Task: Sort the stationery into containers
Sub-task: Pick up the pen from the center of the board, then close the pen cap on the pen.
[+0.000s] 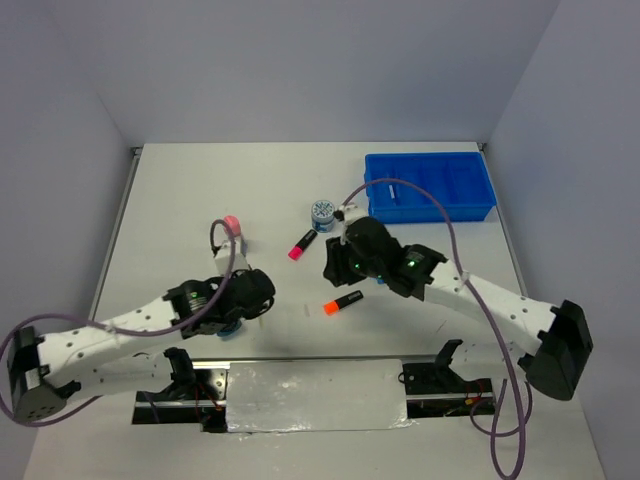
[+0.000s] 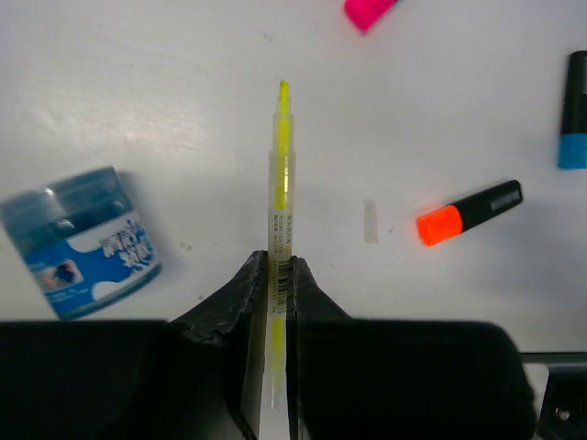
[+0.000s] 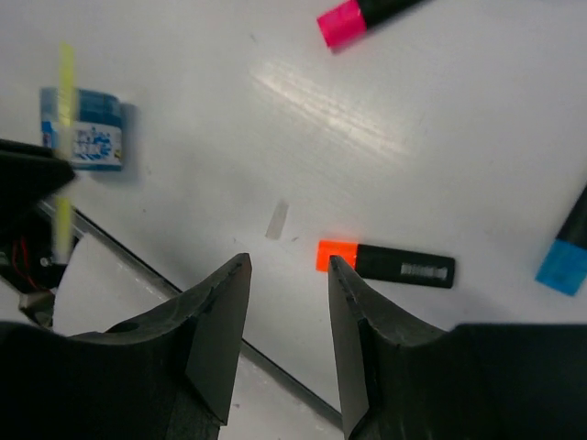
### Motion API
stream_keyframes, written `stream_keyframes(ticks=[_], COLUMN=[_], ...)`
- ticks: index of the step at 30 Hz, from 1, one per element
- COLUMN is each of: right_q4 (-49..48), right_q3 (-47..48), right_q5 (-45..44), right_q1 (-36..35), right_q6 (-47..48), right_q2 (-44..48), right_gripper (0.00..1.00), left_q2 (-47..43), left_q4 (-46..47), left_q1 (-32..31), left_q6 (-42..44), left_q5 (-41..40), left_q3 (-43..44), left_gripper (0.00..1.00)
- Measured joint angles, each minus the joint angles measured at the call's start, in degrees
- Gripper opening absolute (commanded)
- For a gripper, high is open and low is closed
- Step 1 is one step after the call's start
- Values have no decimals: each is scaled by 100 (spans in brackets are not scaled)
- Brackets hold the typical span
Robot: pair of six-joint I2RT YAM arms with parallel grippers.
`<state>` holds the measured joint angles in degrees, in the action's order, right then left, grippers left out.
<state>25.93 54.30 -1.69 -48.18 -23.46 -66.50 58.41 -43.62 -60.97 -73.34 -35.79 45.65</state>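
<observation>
My left gripper (image 2: 280,263) is shut on a thin pale pen with a yellow core (image 2: 281,174), which sticks out ahead of the jaws. It sits at the near left of the table (image 1: 266,302). My right gripper (image 3: 289,268) stands open and empty above the table (image 1: 334,262), just left of an orange-capped black marker (image 3: 387,263) (image 1: 342,304). A pink-capped marker (image 1: 301,246) and a blue-capped marker (image 2: 575,110) lie nearby. The blue tray of containers (image 1: 430,187) is at the far right.
A round blue jar (image 2: 83,240) lies on its side beside my left gripper. Another blue jar (image 1: 322,212) stands left of the tray. A pink-capped bottle (image 1: 232,228) stands behind the left arm. A small clear scrap (image 2: 370,221) lies near the orange-capped marker.
</observation>
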Motion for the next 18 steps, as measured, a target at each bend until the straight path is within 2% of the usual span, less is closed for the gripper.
stream_keyframes(ticks=[5, 9, 18], right_q4=[28, 20, -20], right_q3=[-9, 101, 533], right_q5=[-793, -1268, -1589], right_q1=[-951, -1528, -1818], right_q6=[-643, -1093, -1639], right_q2=[-929, -1711, -3150], right_gripper=[44, 42, 40], left_q2=[-966, -1609, -3379], left_q4=[-302, -212, 415], left_q1=[0, 0, -11], left_q6=[861, 1775, 2754], left_q5=[-254, -37, 588], left_q3=[269, 282, -46], left_gripper=[0, 0, 0])
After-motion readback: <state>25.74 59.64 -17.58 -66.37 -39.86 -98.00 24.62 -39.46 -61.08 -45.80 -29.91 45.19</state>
